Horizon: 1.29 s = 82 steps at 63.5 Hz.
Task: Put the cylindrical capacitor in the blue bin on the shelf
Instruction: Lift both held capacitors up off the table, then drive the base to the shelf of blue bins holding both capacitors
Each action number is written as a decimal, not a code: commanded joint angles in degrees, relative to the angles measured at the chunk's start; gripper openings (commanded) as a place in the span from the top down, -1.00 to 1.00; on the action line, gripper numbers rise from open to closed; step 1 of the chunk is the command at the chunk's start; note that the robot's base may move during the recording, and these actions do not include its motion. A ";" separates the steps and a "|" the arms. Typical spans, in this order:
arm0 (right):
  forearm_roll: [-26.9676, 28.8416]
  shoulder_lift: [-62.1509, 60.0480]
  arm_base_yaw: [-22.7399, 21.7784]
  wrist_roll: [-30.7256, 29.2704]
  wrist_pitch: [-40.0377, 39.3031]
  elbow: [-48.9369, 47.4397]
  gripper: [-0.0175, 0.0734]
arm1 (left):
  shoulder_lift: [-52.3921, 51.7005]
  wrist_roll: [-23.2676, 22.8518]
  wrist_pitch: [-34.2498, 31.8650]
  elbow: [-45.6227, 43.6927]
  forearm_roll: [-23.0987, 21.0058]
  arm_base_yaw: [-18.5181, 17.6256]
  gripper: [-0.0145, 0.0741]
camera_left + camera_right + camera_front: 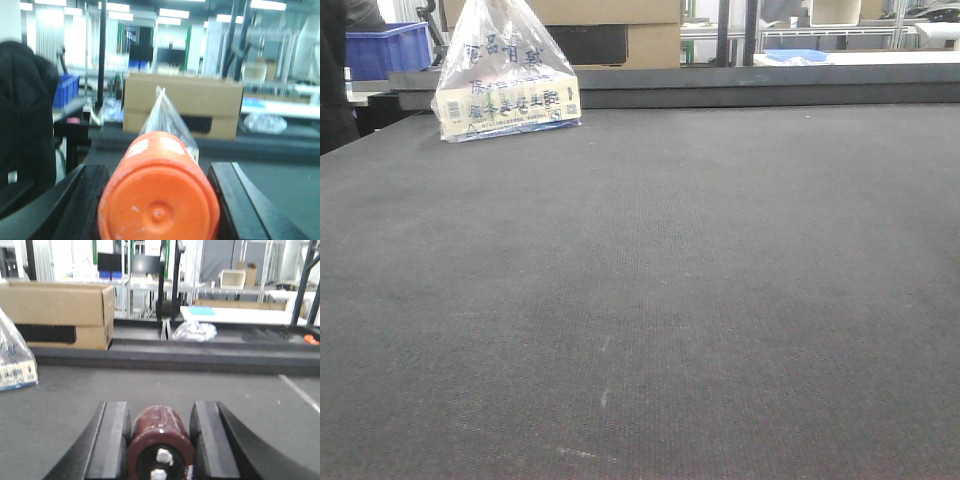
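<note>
Maroon-sleeved, the capacitor sits clamped between the two black fingers of the right gripper, over the dark grey mat of the table. Its long axis runs along the fingers, roughly level. The far end points toward the raised back edge of the table, and the end with two screw terminals faces the wrist camera.

The left gripper is closed in the same way on an orange cylinder. That cylinder's flat, moulded end faces the camera and its length points ahead at a clear plastic bag and a cardboard box behind it.

From the front, the bag stands at the far left of the mat and holds a printed carton. A blue crate sits beyond the table's left corner.
</note>
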 commanded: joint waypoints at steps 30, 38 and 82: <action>-0.63 -1.79 -0.02 -0.29 -1.15 0.07 0.98 | -4.30 -0.13 -1.52 0.07 -0.44 -0.30 0.92; -0.63 -1.79 -0.02 -0.29 -1.15 0.07 0.98 | -4.30 -0.13 -1.52 0.07 -0.44 -0.30 0.92; -0.63 -1.79 -0.02 -0.29 -1.15 0.07 0.98 | -4.30 -0.13 -1.52 0.07 -0.44 -0.30 0.92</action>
